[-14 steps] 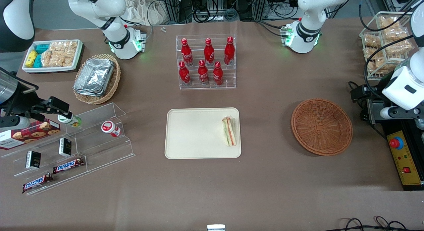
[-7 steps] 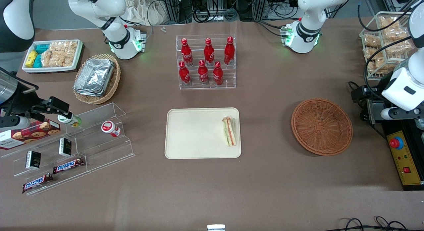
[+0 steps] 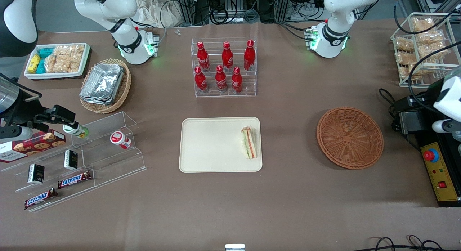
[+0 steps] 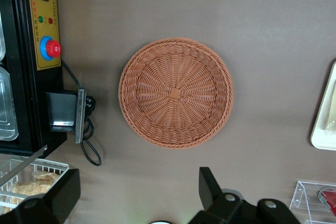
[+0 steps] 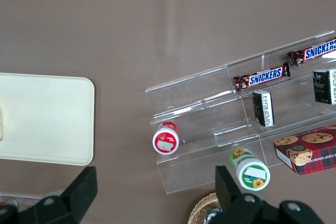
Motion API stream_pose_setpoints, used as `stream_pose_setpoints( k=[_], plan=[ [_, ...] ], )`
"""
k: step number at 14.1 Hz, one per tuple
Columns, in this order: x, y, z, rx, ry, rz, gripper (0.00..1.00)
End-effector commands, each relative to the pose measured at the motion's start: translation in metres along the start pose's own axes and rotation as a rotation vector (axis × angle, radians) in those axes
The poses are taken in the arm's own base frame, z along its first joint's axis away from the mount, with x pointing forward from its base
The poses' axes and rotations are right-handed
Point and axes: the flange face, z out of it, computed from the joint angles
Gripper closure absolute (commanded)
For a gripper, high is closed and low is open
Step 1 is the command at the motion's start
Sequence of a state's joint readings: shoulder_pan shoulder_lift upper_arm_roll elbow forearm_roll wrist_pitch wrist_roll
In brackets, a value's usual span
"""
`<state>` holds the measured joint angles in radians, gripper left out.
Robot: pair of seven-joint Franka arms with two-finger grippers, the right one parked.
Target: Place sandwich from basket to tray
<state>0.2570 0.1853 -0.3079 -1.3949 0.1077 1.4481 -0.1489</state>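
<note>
The sandwich (image 3: 249, 143) lies on the cream tray (image 3: 212, 146), at the tray's edge nearest the basket. The reddish-brown wicker basket (image 3: 350, 137) stands empty toward the working arm's end of the table. The left arm (image 3: 448, 99) hangs at that end of the table, past the basket. In the left wrist view its gripper (image 4: 137, 190) is high above the table, open and empty, with the empty basket (image 4: 176, 92) below it and a corner of the tray (image 4: 321, 129) at the view's edge. The tray also shows in the right wrist view (image 5: 47, 119).
A clear rack of red bottles (image 3: 224, 67) stands farther from the front camera than the tray. A black control box with a red button (image 3: 437, 168) and a wire rack of snacks (image 3: 419, 45) stand at the working arm's end. A tan basket of foil trays (image 3: 104, 85) and a clear stepped shelf (image 3: 90, 153) are toward the parked arm's end.
The left arm has drawn away from the basket toward its own end of the table, partly leaving the front view. The sandwich, tray and basket have not moved.
</note>
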Motion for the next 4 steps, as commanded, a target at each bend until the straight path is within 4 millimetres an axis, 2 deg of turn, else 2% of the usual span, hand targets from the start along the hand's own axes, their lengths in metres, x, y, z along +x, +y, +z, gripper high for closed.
stream_pose_setpoints(
  k=[1,4],
  plan=[
    [0.0004,-0.0150,-0.0013,-0.027,0.000,0.003,0.00],
    [0.0007,-0.0173,-0.0003,-0.035,-0.003,0.010,0.00]
  ],
)
